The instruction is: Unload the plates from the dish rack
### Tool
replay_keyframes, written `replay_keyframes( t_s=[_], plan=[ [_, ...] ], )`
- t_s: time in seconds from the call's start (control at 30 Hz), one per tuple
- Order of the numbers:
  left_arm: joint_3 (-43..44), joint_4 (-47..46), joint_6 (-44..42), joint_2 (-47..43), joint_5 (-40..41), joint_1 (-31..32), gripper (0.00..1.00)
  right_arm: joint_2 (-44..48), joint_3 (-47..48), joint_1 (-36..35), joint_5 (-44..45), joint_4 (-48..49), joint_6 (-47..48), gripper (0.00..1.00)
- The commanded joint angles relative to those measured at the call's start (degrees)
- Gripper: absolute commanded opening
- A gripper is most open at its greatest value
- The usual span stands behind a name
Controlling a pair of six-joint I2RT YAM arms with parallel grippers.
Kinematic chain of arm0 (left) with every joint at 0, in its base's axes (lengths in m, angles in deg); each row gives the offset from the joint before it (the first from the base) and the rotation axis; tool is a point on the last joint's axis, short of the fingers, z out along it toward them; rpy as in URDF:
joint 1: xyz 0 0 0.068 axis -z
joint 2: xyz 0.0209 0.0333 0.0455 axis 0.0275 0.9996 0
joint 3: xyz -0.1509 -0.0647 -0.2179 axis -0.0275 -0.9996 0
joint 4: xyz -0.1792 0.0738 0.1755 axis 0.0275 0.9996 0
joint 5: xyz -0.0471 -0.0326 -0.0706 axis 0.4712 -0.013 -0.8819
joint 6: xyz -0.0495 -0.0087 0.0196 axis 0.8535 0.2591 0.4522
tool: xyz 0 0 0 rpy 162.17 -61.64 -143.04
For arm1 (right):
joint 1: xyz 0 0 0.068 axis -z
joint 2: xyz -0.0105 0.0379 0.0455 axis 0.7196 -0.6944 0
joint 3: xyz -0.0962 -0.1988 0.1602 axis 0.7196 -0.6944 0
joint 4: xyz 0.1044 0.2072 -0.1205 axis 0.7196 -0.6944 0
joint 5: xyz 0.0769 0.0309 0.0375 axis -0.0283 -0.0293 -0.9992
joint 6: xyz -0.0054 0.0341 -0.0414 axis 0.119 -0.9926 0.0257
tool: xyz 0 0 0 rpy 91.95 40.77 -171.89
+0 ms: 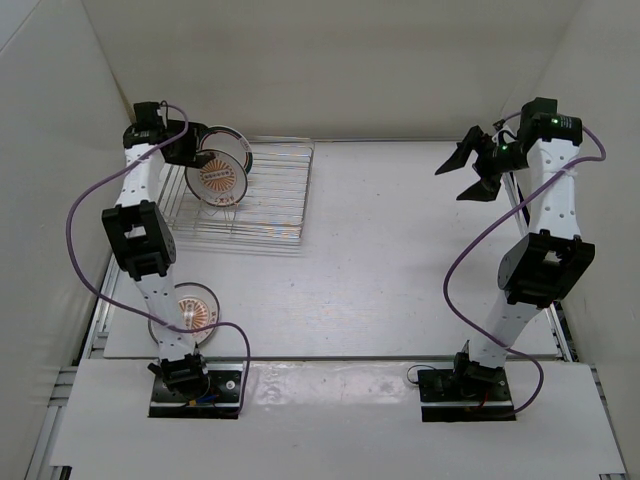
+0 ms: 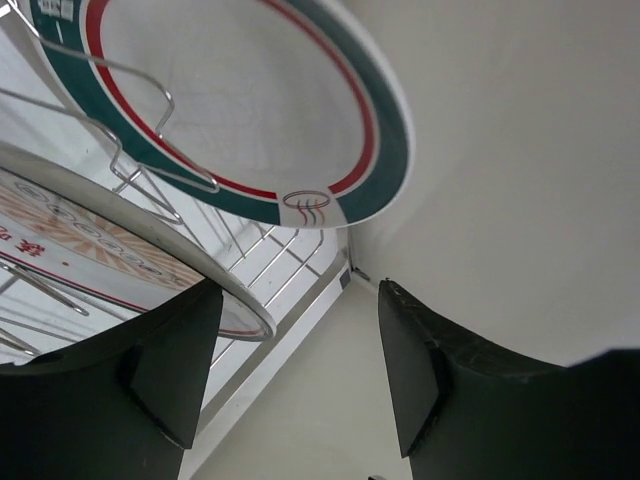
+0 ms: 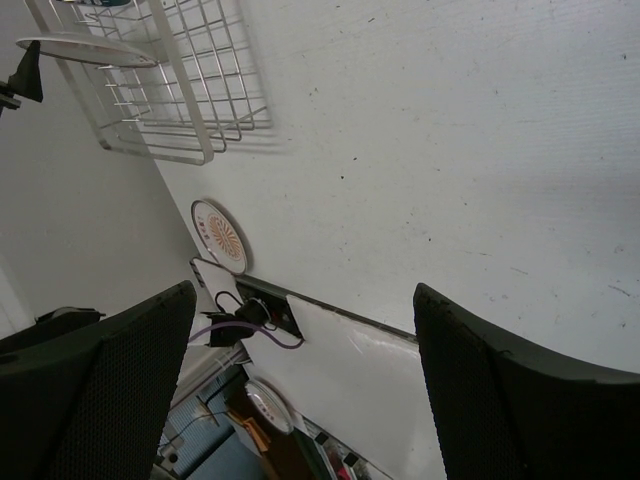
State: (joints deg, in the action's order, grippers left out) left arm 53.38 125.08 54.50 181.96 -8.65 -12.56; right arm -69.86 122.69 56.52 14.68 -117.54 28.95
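Probably a lab: white-walled enclosure (image 1: 330, 60)

White panel walls (image 1: 330, 60) enclose a matte white table (image 1: 400, 260) on three sides. Lighting even, shadows soft.

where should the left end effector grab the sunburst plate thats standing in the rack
Probably its upper rim, coming from the left of the dish rack, where the left end effector is open. The sunburst plate stands on edge between prongs with the green-rimmed plate close behind, so only the thin edge is free: one finger on each face.
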Motion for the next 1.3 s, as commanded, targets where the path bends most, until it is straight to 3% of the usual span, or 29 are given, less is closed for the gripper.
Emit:
replay_keyframes(
  t_s=[0.0, 0.23, 0.63, 0.83, 0.97, 1.27],
  plan=[
    [0.2, 0.8, 1.5, -0.6, -0.3, 1.0, 0.74, 1.4, -0.5, 0.8, 0.3, -7.5, -0.3, 0.90],
    [-2.8, 1.9, 1.1, -0.5, -0.3, 0.9, 0.74, 1.7, -0.9, 1.4, 0.8, -7.8, -0.3, 0.90],
    [-10.7, -0.4, 0.2, -4.5, -2.1, 0.3, 0.62, 1.1, -1.0, 1.5, 0.3, -8.0, -0.5, 0.90],
    [-11.1, -1.1, 1.3, -5.7, -3.9, 0.2, 0.47, 0.7, -0.9, 1.7, 0.1, -7.8, -0.4, 0.90],
    [-12.2, -2.0, 4.3, -7.8, -4.8, 0.1, 0.44, 0.4, -0.7, 1.7, -0.1, -8.0, -0.4, 0.90],
    [-17.4, -4.9, 11.6, -15.2, -6.1, 0.2, 0.27, -0.3, -0.2, 1.6, -0.9, -7.9, -0.4, 0.90]
  ],
)
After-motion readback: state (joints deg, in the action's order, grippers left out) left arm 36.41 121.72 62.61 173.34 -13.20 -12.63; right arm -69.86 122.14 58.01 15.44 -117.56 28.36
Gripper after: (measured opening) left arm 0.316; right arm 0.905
